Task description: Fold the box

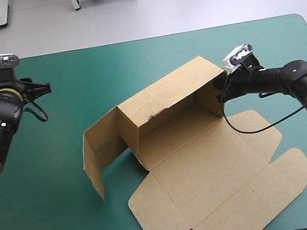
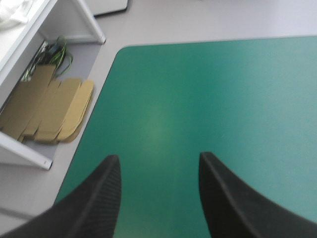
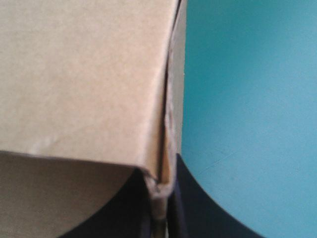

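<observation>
Figure: box at an intermediate stage of folding, high view and both wrist views. The brown box (image 1: 183, 145) lies near the middle of the teal-green cover (image 1: 59, 219), somewhat toward my right side. My right gripper (image 3: 161, 198) is all but closed on the box, with the board's edge pinched between the black fingers at the upright corner of the right end. My left gripper (image 2: 158, 163) hangs over bare cover near the table's far left corner, well apart from the box. Its fingers are partly open and hold nothing.

Done, as far as the views show: the long rear wall (image 1: 168, 96) stands, and the left end flap (image 1: 99, 154) stands out from it at an angle, not yet turned in along the base.

Left to do, in my judgement: the front panels (image 1: 227, 190) with their rounded tabs lie flat toward the near edge, no front wall is raised, and nothing appears tucked (the right end is partly hidden by my own arm, so its state is uncertain). I would place the task at roughly its first half.

A stack of spare board (image 2: 49, 111) shows beyond the table's left edge.
</observation>
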